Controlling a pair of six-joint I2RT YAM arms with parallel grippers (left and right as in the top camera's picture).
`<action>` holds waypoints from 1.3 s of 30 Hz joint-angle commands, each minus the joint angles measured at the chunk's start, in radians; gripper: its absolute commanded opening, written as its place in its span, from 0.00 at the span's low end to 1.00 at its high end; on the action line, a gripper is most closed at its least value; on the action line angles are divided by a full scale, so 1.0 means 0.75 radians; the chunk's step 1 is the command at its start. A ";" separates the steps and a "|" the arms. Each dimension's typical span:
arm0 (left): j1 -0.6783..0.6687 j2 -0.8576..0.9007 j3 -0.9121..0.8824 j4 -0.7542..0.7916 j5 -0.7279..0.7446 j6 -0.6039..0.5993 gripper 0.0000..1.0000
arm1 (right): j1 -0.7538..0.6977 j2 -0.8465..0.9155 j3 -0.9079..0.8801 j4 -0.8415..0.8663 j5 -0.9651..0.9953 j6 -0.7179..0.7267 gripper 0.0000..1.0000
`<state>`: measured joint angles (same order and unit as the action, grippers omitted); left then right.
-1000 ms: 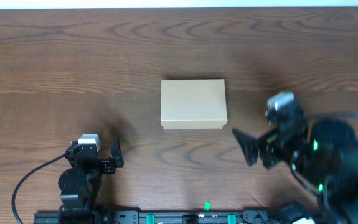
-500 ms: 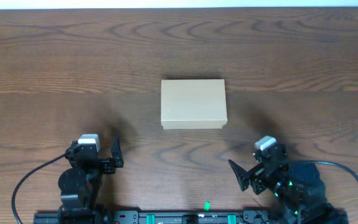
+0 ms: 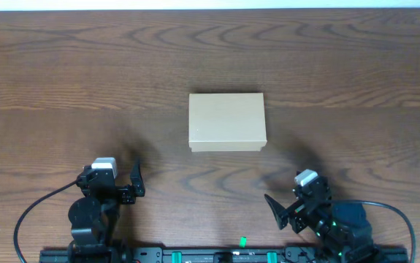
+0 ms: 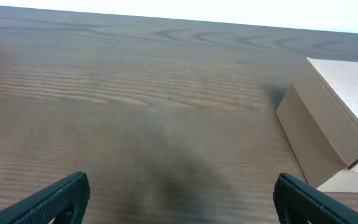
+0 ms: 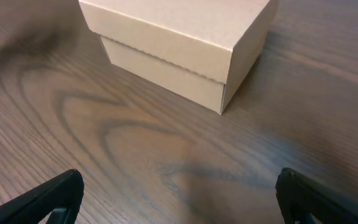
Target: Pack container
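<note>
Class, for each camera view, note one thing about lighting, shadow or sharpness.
Overhead: even light, soft shadows on the table, a blown-out white strip along the top. Left wrist: bright washed-out band at the top, container cut by the right edge. Right wrist: container crisp, a soft dark shadow at upper left.

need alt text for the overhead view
A closed tan cardboard box sits in the middle of a dark wood table. The left arm and right arm rest at the near edge, one to each side, jaws open and empty, neither touching the box.
</note>
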<state>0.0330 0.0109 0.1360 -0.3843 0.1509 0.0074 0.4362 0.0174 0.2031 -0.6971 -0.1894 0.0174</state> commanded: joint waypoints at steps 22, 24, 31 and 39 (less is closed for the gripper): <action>0.008 -0.010 -0.030 0.001 0.008 0.017 0.95 | 0.036 -0.016 -0.053 -0.007 0.012 -0.015 0.99; 0.008 -0.010 -0.030 0.000 0.008 0.017 0.95 | 0.036 -0.016 -0.053 -0.007 0.012 -0.015 0.99; 0.008 -0.010 -0.030 0.000 0.008 0.017 0.95 | 0.036 -0.016 -0.053 -0.007 0.012 -0.015 0.99; 0.008 -0.010 -0.030 0.000 0.008 0.017 0.95 | 0.036 -0.016 -0.053 -0.007 0.012 -0.015 0.99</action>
<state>0.0330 0.0109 0.1360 -0.3843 0.1509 0.0074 0.4538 0.0128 0.1749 -0.6975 -0.1860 0.0174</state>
